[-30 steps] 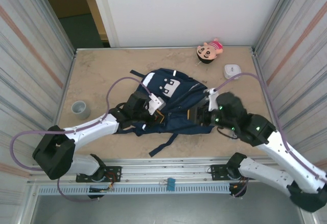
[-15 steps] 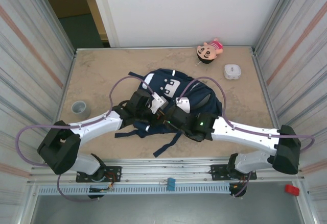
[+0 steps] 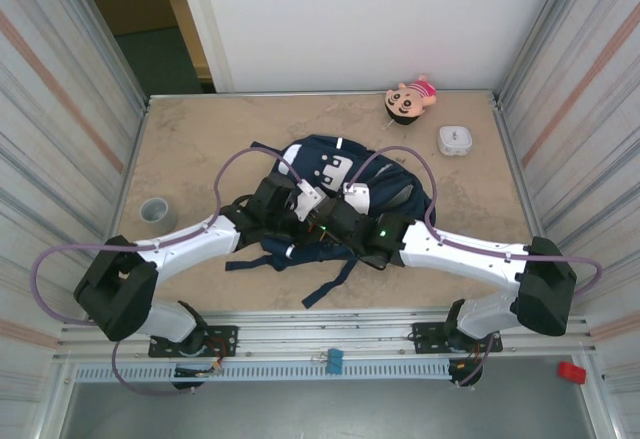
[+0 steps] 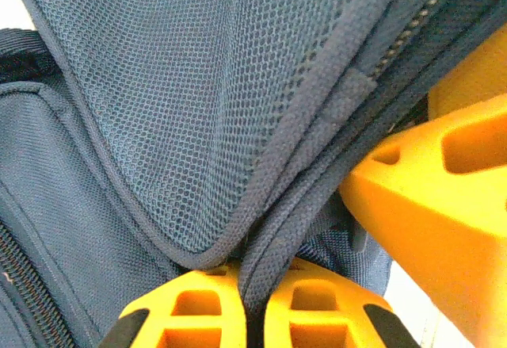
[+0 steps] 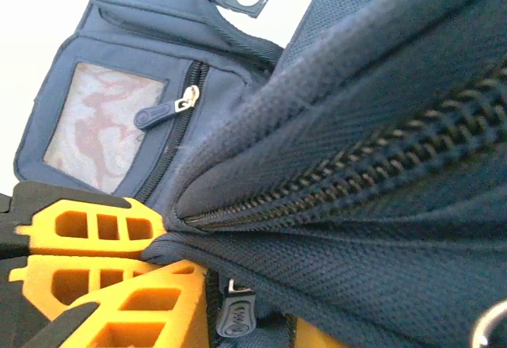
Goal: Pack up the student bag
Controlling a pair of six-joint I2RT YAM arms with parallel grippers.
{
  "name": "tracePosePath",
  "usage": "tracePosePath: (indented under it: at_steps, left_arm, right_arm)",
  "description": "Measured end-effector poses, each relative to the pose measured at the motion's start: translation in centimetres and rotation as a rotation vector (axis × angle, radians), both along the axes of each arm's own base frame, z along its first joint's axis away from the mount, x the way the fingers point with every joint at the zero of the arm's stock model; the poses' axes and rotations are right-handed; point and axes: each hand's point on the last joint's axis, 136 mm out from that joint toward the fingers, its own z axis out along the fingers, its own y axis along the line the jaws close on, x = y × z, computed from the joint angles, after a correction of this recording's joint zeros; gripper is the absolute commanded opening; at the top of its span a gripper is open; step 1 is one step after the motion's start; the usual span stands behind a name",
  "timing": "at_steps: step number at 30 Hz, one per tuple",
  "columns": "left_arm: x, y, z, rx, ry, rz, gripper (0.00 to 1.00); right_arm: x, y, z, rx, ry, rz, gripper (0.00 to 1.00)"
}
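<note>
Looking down from overhead at the near edge, we take in the whole surface (image 3: 180, 149). Both wrist cameras sit tight against the navy backpack (image 3: 330, 154), which all three views share.

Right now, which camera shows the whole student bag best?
Top external: the student bag lies whole on the table, with its outline and straps visible. Left wrist shows close-up mesh and an edge binding pinched in the left hand. Right wrist shows its zipper and clear-window pocket.
</note>
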Motion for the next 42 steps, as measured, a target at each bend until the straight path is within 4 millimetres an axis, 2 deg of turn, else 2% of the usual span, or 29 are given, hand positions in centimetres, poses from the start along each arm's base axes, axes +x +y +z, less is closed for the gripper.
tracePosePath:
  at_steps: [5,13,17,24,32,35,39,42]
  left_arm:
    - [0.0,0.0,0.0,0.002,0.001,0.0,0.0]
    - [0.2,-0.1,0.2,0.007,-0.003,-0.001,0.0]
    - [0.3,-0.4,0.6,0.003,-0.012,-0.008,0.0]
    - [0.4,-0.6,1.1,-0.009,-0.022,-0.012,0.0]
    - [0.6,-0.6,1.2,-0.009,-0.031,-0.01,0.0]
    - [0.6,-0.7,1.2,-0.009,-0.035,-0.013,0.0]
    - [0.5,-0.6,1.1,-0.001,-0.036,-0.017,0.0]
    - [0.4,-0.4,0.8,0.01,-0.028,-0.015,0.0]
  right_arm:
    - [0.0,-0.4,-0.2,-0.006,0.012,-0.015,0.34]
    - [0.0,-0.4,-0.4,0.001,0.046,-0.026,0.12]
    - [-0.2,-0.9,0.1,-0.007,0.042,-0.032,0.06]
    - [0.0,-2.5,1.4,0.046,0.037,-0.046,0.01]
    - [0.5,-5.1,1.6,0.064,0.108,-0.041,0.01]
    - [0.6,-6.4,1.4,0.072,0.127,-0.025,0.02]
    - [0.4,-6.9,1.1,0.078,0.136,0.061,0.19]
    - [0.3,-7.0,0.7,0.059,0.144,0.114,0.27]
